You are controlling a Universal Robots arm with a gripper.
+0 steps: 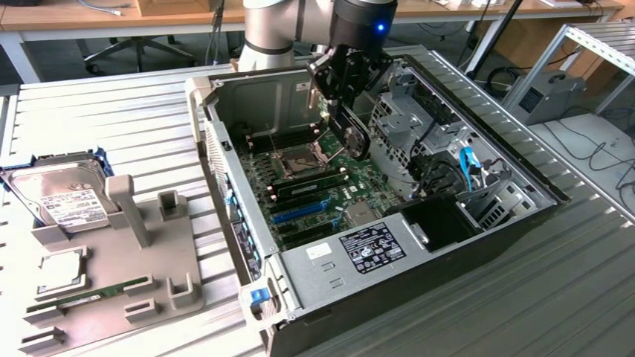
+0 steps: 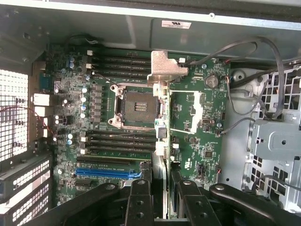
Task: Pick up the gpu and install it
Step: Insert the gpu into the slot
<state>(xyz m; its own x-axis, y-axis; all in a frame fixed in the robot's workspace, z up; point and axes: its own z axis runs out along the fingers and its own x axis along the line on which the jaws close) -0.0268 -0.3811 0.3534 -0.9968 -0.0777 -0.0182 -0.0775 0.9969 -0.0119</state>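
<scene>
Edgewise, the gpu (image 2: 164,70) hangs clamped in the gripper (image 2: 161,174) — over motherboard (image 2: 197,141).

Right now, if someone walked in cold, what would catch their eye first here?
The open computer case stands out, lying on its side mid-scene with its green motherboard exposed. Above that board the end effector grips the gpu on edge, with the silver bracket at one end. On the exterior view's left, a grey tray carries a hard drive.
</scene>
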